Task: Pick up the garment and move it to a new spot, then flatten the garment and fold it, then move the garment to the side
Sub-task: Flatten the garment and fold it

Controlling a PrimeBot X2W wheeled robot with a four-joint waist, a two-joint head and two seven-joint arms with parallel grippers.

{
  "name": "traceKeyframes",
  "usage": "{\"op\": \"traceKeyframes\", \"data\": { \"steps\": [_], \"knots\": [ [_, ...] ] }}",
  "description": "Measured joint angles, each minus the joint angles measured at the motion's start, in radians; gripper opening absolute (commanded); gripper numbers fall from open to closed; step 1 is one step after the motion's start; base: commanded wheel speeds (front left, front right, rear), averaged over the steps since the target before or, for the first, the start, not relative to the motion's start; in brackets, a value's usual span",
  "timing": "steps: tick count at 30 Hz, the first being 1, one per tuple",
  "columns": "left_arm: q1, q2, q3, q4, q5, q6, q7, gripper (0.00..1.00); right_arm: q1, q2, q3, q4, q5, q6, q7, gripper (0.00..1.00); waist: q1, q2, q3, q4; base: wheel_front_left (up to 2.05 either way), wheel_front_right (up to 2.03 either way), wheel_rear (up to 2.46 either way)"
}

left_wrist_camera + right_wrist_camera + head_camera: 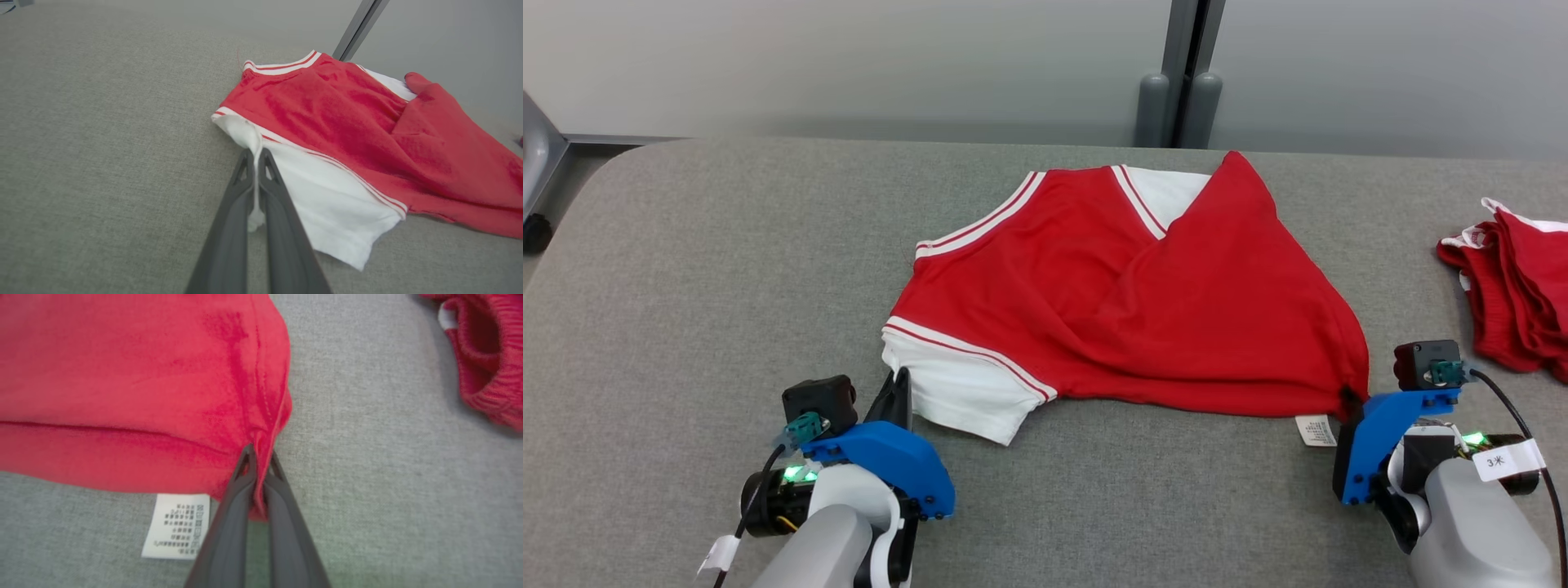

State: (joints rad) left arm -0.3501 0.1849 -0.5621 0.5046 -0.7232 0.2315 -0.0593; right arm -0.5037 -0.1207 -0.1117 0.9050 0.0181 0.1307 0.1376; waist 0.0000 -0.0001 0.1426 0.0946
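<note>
The left hand (256, 154) is pinched tight on the edge of the white sleeve (327, 196) at the near left corner of the garment (1143, 310). The right hand (260, 455) is pinched tight on the red cloth at the near right corner, just beside a small white tag (177, 524). The garment is a red top with white stripes. It lies in the middle of the gray counter (703, 286), one side folded over. Far right lies another red pile of clothes (1515, 286), well apart.
</note>
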Motion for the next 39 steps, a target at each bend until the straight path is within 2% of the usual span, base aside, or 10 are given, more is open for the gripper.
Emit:
{"op": "traceKeyframes", "data": {
  "steps": [4, 7, 13, 18, 22, 23, 24, 31, 35, 39],
  "knots": [
    [0.000, 0.008, 0.002, -0.016, 0.002, 0.000, -0.014, 0.00, -0.004, 0.002, 0.008, 0.005, 0.017, 0.000, -0.044, 0.00, 0.0000, 0.0000, -0.013, -0.004, 0.00, 0.00, 0.00],
    [-0.005, 0.020, 0.016, -0.062, -0.001, -0.013, -0.040, 0.00, -0.022, 0.015, 0.037, -0.018, 0.083, 0.000, -0.097, 0.00, 0.0000, 0.0000, -0.040, -0.012, 0.00, 0.00, 0.00],
    [-0.026, 0.047, 0.062, -0.199, -0.022, -0.022, -0.069, 0.00, -0.023, 0.005, 0.121, -0.149, 0.212, 0.000, -0.130, 0.00, 0.0000, 0.0000, -0.100, -0.026, 0.00, 0.00, 0.00],
    [-0.031, 0.093, 0.091, -0.374, -0.013, -0.009, -0.077, 0.00, 0.035, -0.053, 0.161, -0.393, 0.295, 0.000, -0.126, 0.00, -0.0001, -0.0001, -0.151, -0.048, 0.00, 0.00, 0.00],
    [-0.033, 0.133, 0.132, -0.545, -0.016, 0.020, -0.066, 0.00, 0.112, -0.087, 0.142, -0.664, 0.338, 0.000, -0.069, 0.00, -0.0001, -0.0001, -0.179, -0.074, 0.00, 0.00, 0.00],
    [-0.033, 0.133, 0.132, -0.545, -0.016, 0.020, -0.066, 0.00, 0.112, -0.087, 0.142, -0.664, 0.338, 0.000, -0.069, 0.00, -0.0001, -0.0001, -0.179, -0.074, 0.00, 0.00, 0.00],
    [-0.033, 0.154, 0.158, -0.635, -0.016, 0.039, -0.058, 0.00, 0.158, -0.095, 0.114, -0.811, 0.345, 0.000, -0.029, 0.00, -0.0001, 0.0000, -0.190, -0.086, 0.00, 0.00, 0.00],
    [-0.054, 0.232, 0.223, -0.936, -0.004, 0.096, 0.008, 0.00, 0.290, -0.089, -0.008, -1.270, 0.342, 0.000, 0.129, 0.00, -0.0002, 0.0001, -0.211, -0.126, 0.00, 0.00, 0.00],
    [-0.095, 0.272, 0.235, -1.042, 0.002, 0.119, 0.074, 0.00, 0.325, -0.079, -0.062, -1.425, 0.326, 0.000, 0.206, 0.00, -0.0002, 0.0000, -0.203, -0.141, 0.00, 0.00, 0.00],
    [-0.118, 0.289, 0.227, -1.048, 0.005, 0.130, 0.123, 0.00, 0.337, -0.076, -0.089, -1.463, 0.326, 0.000, 0.251, 0.00, 0.0000, 0.0000, -0.178, -0.151, 0.00, 0.00, 0.00]
  ]
}}
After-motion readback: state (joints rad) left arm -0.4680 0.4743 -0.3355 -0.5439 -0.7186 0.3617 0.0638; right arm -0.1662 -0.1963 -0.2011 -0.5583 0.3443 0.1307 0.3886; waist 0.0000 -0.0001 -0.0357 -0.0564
